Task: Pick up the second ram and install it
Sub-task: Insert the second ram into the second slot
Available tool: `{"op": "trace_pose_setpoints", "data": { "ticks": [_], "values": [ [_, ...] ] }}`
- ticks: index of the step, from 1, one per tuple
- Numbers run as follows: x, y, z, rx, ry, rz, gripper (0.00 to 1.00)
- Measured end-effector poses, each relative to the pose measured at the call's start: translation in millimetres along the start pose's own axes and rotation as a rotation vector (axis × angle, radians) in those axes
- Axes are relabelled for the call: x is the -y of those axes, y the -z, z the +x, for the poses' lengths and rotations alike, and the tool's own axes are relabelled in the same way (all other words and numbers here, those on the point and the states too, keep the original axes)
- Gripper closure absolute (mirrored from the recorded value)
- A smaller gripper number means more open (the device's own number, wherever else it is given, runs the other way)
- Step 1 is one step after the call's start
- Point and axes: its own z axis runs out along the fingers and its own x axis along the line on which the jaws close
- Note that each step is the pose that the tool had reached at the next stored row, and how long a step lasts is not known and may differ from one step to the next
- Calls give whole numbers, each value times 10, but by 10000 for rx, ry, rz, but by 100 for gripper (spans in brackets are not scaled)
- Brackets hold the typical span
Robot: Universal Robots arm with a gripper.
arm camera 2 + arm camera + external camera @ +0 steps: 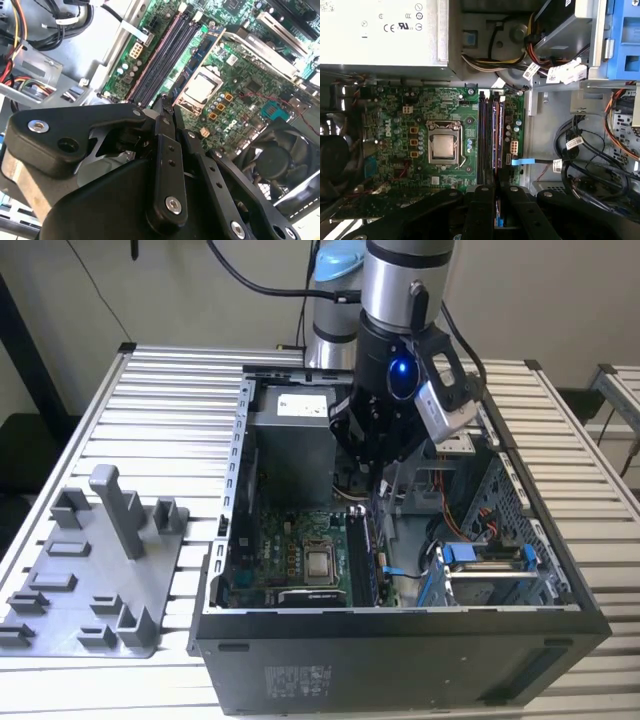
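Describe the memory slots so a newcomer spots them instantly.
Look inside the open computer case at the green motherboard. Beside the square silver processor run the memory slots: long, narrow, dark parallel strips, unlike the small parts around them.

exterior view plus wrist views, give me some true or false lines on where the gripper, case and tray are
1. The grey holder tray lies outside the computer case, toward the exterior view's left. True.
2. The case is closed up. False: its side is open and the motherboard shows.
3. The gripper hangs over the tray. False: it is inside the case, above the memory slots.
4. The processor socket sits beside the memory slots. True.
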Motion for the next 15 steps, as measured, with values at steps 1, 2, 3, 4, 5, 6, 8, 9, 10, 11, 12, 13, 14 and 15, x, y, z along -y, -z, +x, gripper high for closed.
{"op": "trace_pose_setpoints", "data": {
  "ticks": [1, 2, 3, 4, 5, 6, 8, 9, 10, 11, 12, 13, 14, 15],
  "values": [
    [3, -8, 0, -2, 0, 4, 86],
    [12, -14, 0, -2, 1, 5, 86],
    [16, -26, 1, -1, 1, 2, 86],
    [18, -40, 1, -1, 0, 2, 86],
    [19, -56, 2, -1, 0, 4, 86],
    [21, -71, 2, -2, 0, 4, 86],
    [20, -107, 3, -2, 1, 4, 86],
    [20, -119, 4, -1, 1, 4, 86],
    [19, -129, 4, -1, 0, 4, 86],
    [19, -137, 4, -2, 0, 4, 86],
    [19, -143, 4, -1, 1, 3, 86],
    [19, -146, 4, -2, 1, 6, 86],
    [19, -148, 5, -3, 1, 7, 86],
    [19, -148, 5, -3, 1, 8, 86]
  ]
}}
